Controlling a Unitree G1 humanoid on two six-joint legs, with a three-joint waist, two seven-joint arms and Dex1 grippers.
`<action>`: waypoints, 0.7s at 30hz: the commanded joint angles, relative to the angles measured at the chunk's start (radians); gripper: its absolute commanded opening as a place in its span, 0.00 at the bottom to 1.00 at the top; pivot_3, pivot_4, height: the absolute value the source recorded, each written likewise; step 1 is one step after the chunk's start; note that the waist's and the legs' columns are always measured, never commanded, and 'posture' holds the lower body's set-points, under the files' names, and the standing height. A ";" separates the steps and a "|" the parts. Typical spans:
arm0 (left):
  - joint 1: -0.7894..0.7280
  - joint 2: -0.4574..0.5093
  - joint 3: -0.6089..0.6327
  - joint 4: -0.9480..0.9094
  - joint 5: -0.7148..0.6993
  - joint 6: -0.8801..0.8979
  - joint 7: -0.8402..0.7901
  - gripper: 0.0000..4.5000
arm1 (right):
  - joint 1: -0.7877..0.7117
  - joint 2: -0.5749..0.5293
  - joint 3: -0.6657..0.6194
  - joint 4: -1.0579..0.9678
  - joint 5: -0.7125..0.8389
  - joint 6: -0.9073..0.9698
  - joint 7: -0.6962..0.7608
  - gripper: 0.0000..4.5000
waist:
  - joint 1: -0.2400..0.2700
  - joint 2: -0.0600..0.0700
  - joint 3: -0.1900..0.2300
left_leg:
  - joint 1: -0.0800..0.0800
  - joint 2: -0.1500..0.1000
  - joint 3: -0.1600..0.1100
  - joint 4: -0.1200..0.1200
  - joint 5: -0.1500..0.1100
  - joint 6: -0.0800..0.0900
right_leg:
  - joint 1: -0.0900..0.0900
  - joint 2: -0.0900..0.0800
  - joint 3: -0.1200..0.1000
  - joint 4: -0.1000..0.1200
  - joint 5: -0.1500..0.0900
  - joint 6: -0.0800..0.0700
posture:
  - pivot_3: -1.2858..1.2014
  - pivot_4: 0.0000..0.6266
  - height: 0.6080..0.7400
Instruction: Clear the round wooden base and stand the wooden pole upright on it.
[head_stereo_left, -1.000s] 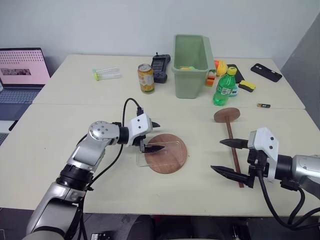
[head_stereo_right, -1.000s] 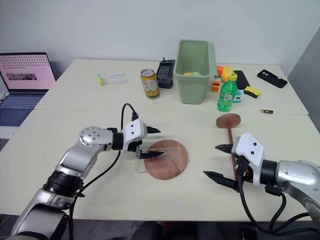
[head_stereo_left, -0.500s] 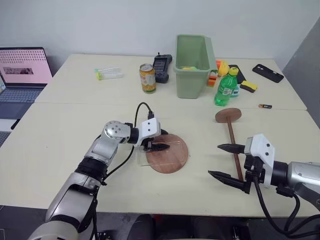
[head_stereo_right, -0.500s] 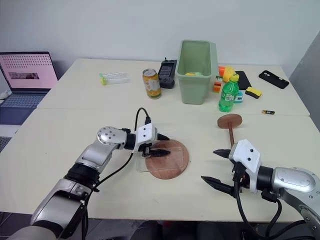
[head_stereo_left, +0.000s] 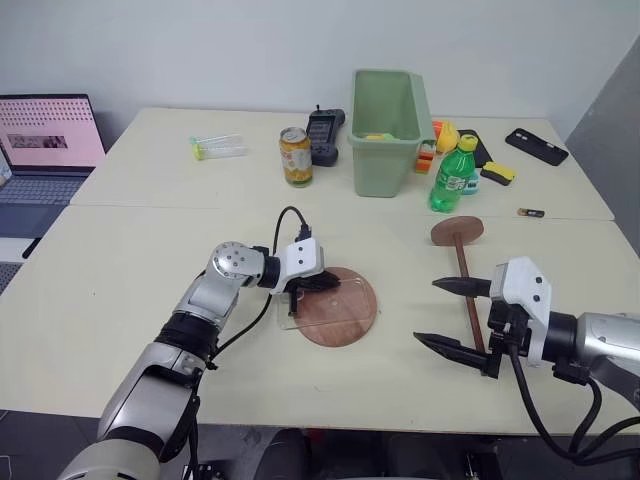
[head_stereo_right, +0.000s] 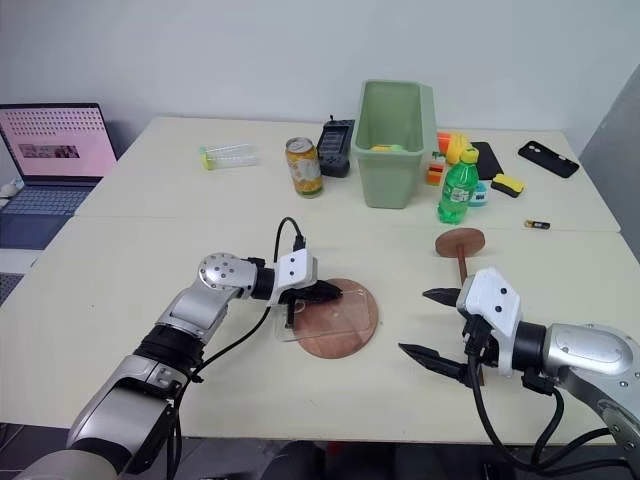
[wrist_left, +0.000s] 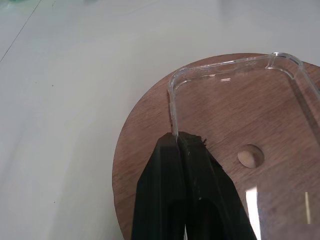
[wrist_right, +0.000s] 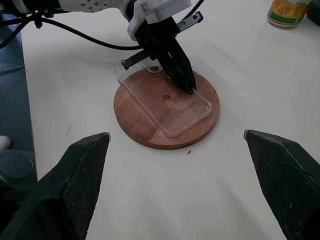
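Cream table (head_stereo_left: 120, 260), left gripper (wrist_left: 178, 141) seemingly pinching phone case (wrist_left: 240, 100) on round wooden base (wrist_left: 145, 150)

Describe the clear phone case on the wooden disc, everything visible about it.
The clear plastic phone case is a transparent, rounded-corner shell with a raised rim. It lies flat across the round wooden base, open side up, one end overhanging the disc's edge, and the base's centre hole shows through it. The left hand is shut on its rim along one long side.

Phone case (head_stereo_left: 318, 304) on the round wooden base (head_stereo_left: 340, 307) — the wooden pole (head_stereo_left: 462, 278) flat, well right.
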 joint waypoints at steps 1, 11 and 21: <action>-0.005 0.009 0.030 -0.049 -0.032 0.041 -0.024 0.00 | -0.036 -0.018 -0.014 -0.015 0.031 0.008 0.001 1.00 | 0.000 0.000 0.000 | 0.000 0.000 0.000 0.000 0.000 0.000 | 0.000 0.000 0.000 0.000 0.000 0.000 | 0.52 0.24 1.00; 0.000 0.172 0.240 -0.124 -0.157 0.243 0.002 0.00 | -0.123 -0.054 0.018 0.025 0.077 0.010 0.071 1.00 | -0.006 -0.001 0.001 | -0.001 0.001 0.000 0.000 0.000 0.000 | -0.001 0.000 0.000 0.001 0.000 0.000 | 0.52 0.24 1.00; 0.054 0.287 0.614 0.117 -0.234 0.299 0.353 0.00 | -0.382 0.021 0.215 0.142 0.070 0.014 0.131 1.00 | -0.001 -0.001 0.001 | 0.000 0.002 -0.001 -0.001 0.000 0.000 | -0.002 -0.002 -0.001 -0.001 0.000 0.000 | 0.52 0.24 1.00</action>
